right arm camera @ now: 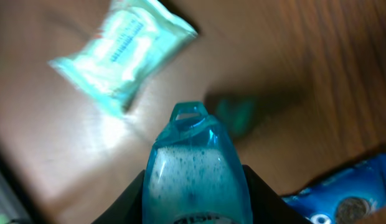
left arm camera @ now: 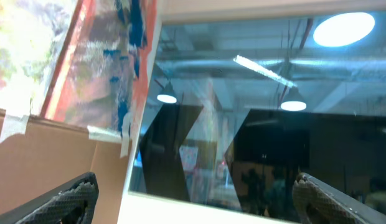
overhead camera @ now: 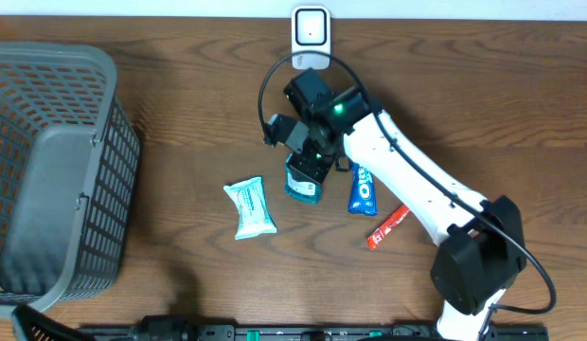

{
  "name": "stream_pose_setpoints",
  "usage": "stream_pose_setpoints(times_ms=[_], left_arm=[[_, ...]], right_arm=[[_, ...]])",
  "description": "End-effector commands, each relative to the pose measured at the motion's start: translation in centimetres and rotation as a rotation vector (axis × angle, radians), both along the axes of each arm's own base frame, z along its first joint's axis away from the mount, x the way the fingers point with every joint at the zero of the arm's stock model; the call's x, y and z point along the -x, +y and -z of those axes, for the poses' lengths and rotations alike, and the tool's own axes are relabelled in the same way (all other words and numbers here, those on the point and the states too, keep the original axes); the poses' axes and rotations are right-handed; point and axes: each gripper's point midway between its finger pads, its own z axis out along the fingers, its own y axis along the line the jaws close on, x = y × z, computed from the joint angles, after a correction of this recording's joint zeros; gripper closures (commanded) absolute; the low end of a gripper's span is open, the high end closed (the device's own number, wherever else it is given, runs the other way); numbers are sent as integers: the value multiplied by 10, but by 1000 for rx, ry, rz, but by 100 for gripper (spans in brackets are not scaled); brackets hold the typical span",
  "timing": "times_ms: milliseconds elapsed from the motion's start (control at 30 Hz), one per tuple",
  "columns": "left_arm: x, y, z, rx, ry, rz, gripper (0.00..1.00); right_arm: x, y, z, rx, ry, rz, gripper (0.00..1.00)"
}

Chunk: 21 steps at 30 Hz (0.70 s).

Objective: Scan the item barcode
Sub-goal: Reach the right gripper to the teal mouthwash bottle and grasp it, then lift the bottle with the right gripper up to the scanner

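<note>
Teal bottle [right arm camera: 194, 171], label unreadable.

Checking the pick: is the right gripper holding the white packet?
No, the right gripper is shut on the blue bottle; the white packet lies apart.

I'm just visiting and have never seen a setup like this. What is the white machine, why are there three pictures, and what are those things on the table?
The white machine is a robot arm ending in a two-finger gripper. One picture looks down from above the wooden table; the other two come from small cameras on each arm's wrist. The left wrist camera points off into the room, its open fingers holding nothing. The right one looks down along a teal bottle pinched between its fingers. On the table lie a pale green packet, a blue cookie pack and a thin red stick pack. A grey basket stands at the left edge in the overhead picture, a small white scanner at the far edge.
</note>
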Motion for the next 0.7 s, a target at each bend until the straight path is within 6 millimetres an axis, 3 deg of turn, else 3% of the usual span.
stream_pose_setpoints(times_ms=[0, 200, 467, 667], left_arm=[[-3, -2, 5, -8, 21, 8, 0], [-5, -2, 8, -8, 37, 8, 0], [-8, -7, 6, -25, 12, 29, 0], [-55, -33, 36, -102, 93, 174, 0]], right_arm=[[13, 26, -50, -201, 88, -4, 85], [37, 24, -73, -278, 239, 0, 82], [24, 9, -68, -241, 213, 40, 82], [8, 1, -61, -179, 126, 59, 84]])
